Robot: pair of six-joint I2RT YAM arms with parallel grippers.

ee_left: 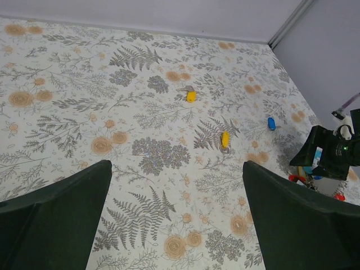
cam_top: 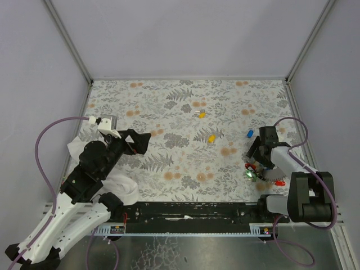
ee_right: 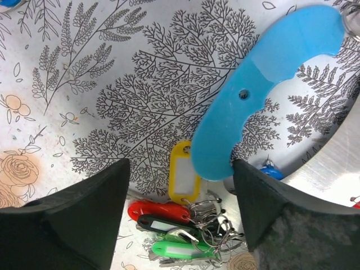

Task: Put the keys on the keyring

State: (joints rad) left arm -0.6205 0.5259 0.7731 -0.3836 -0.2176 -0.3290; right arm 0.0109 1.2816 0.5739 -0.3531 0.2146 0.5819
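My right gripper (cam_top: 256,156) is open and hangs low over a bunch of key tags. In the right wrist view the gripper (ee_right: 181,169) straddles a yellow tag (ee_right: 183,181), a red tag (ee_right: 157,210), a black tag (ee_right: 160,224) and a green tag (ee_right: 180,249), all tangled with thin metal rings (ee_right: 230,228). The keyring's light-blue strap (ee_right: 264,84) lies just beyond them. A blue key (ee_right: 273,171) lies beside the strap. My left gripper (cam_top: 138,142) is open and empty above the mat. Two yellow keys (cam_top: 202,114) (cam_top: 211,138) and a blue key (cam_top: 249,134) lie loose.
A white cloth (cam_top: 121,185) lies under my left arm at the near left. A red piece (cam_top: 279,183) lies right of the bunch. The floral mat (cam_top: 169,101) ends at white walls. The left wrist view shows the yellow keys (ee_left: 191,96) (ee_left: 225,139) and my right gripper (ee_left: 332,157).
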